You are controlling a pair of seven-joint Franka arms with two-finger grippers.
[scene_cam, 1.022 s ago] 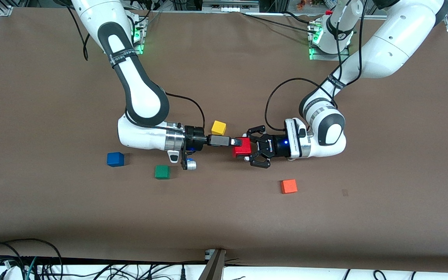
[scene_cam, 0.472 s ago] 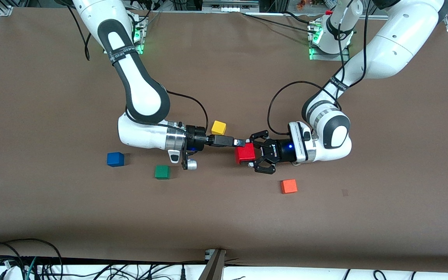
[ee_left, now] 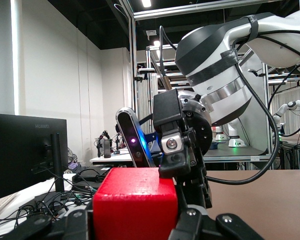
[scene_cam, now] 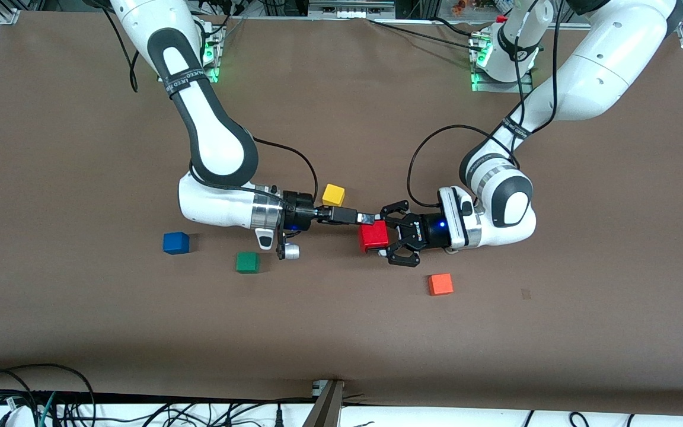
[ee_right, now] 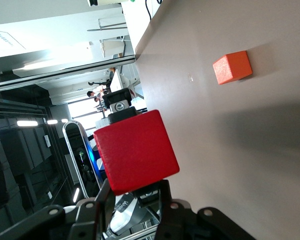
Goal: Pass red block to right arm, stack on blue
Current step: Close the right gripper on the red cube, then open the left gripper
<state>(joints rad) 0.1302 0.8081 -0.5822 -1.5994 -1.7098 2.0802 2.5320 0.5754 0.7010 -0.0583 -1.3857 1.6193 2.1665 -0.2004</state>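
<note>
The red block (scene_cam: 374, 236) is held off the table at mid-table, clamped in my left gripper (scene_cam: 380, 237). It fills the left wrist view (ee_left: 135, 205) between that gripper's jaws (ee_left: 135, 227). My right gripper (scene_cam: 367, 219) faces it from the right arm's end, open, with one finger (ee_left: 171, 150) over the block's top edge. In the right wrist view the block (ee_right: 135, 150) sits just past my right gripper (ee_right: 135, 197), whose jaws are spread less than the block's width. The blue cube (scene_cam: 175, 243) rests on the table toward the right arm's end.
A green cube (scene_cam: 247, 262) lies beside the blue one, slightly nearer the front camera. A yellow cube (scene_cam: 334, 194) lies just farther from the camera than the right gripper. An orange cube (scene_cam: 440, 284) lies nearer the camera, toward the left arm's end (ee_right: 232, 67).
The left gripper and red block shifted slightly toward the left arm's end and lower in the front view. The right gripper's fingers followed and now reach the block's edge.
</note>
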